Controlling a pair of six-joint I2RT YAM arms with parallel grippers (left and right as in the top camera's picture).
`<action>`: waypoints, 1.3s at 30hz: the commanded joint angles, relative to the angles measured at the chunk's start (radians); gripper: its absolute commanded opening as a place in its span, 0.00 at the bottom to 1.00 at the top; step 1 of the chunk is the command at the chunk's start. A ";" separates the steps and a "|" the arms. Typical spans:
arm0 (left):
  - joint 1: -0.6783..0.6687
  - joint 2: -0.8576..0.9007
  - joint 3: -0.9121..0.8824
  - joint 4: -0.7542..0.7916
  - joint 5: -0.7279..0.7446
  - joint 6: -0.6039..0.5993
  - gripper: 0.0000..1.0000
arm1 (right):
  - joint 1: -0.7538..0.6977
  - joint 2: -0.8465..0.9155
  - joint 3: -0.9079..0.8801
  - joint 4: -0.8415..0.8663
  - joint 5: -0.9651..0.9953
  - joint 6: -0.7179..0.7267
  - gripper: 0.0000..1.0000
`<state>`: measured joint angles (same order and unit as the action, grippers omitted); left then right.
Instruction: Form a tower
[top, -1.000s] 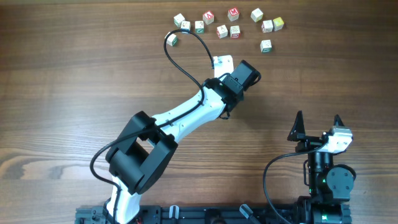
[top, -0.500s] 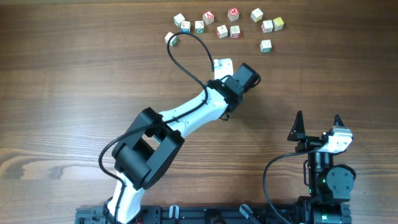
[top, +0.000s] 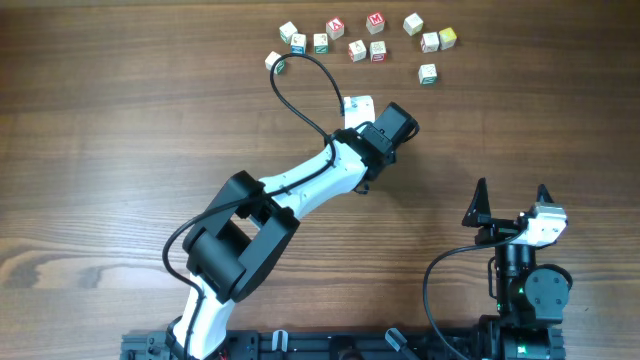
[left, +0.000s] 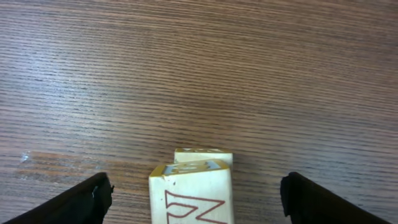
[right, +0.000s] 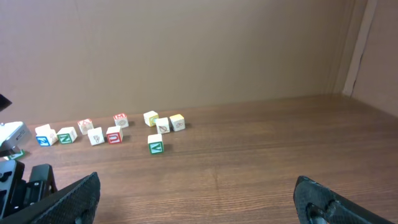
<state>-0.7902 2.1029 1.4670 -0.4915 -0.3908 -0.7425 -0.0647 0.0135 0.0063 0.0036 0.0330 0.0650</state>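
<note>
The tower (left: 191, 190) stands between my left gripper's fingers in the left wrist view. Its top cube is white with a red letter on the near face, and a second cube (left: 203, 155) shows behind and below it. My left gripper (left: 196, 185) is open, with both black fingers clear of the cube's sides. From overhead the tower (top: 358, 102) is hidden under the left gripper. My right gripper (top: 511, 192) is open and holds nothing, at the near right of the table, far from the cubes.
Several loose letter cubes (top: 356, 50) lie in a row along the far edge, with one (top: 427, 73) nearer and one (top: 276, 62) by the left arm's cable. The right wrist view shows the same cubes (right: 155, 144) in the distance.
My left gripper has gone from shut on the top cube to open, leaving it on the stack. The left arm's elbow shifted slightly. The right arm has not moved.
</note>
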 joint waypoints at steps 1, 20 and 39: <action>0.000 0.018 -0.010 0.006 0.005 0.002 0.88 | -0.006 -0.004 -0.001 0.004 -0.012 -0.012 1.00; 0.000 -0.005 -0.008 0.013 -0.023 0.005 0.46 | -0.006 -0.004 -0.001 0.004 -0.012 -0.012 1.00; 0.000 -0.223 -0.008 -0.219 -0.097 0.000 1.00 | -0.006 -0.004 -0.001 0.004 -0.012 -0.012 1.00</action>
<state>-0.7902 1.9533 1.4658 -0.6521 -0.4248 -0.7387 -0.0647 0.0135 0.0063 0.0036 0.0330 0.0650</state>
